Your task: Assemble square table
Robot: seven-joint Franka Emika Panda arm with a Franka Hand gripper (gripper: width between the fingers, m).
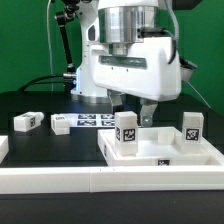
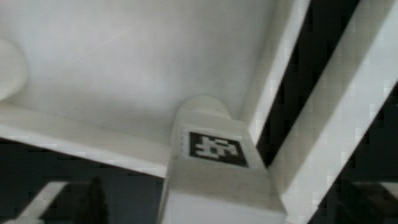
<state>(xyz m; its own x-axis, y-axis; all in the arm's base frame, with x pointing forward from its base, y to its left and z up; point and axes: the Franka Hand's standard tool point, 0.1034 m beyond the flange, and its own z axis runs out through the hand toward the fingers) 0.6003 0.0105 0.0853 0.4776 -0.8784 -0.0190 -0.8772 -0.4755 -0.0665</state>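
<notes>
The square table's white tabletop (image 1: 165,152) lies tray-like with its raised rim up, at the exterior view's right. Two tagged white legs stand upright in it, one leg (image 1: 125,132) at the left corner and another leg (image 1: 190,127) at the right. My gripper (image 1: 135,112) hangs open just above the left leg, a finger on either side and not touching it. In the wrist view that leg (image 2: 217,150) runs out from the tabletop's corner (image 2: 143,70) between the spread fingers of my gripper (image 2: 217,208). Nothing is held.
Two loose tagged legs (image 1: 27,121) (image 1: 60,124) lie on the black table at the exterior view's left. The marker board (image 1: 95,121) lies flat behind the tabletop. A long white border rail (image 1: 100,182) runs along the front, and the arm's base stands behind.
</notes>
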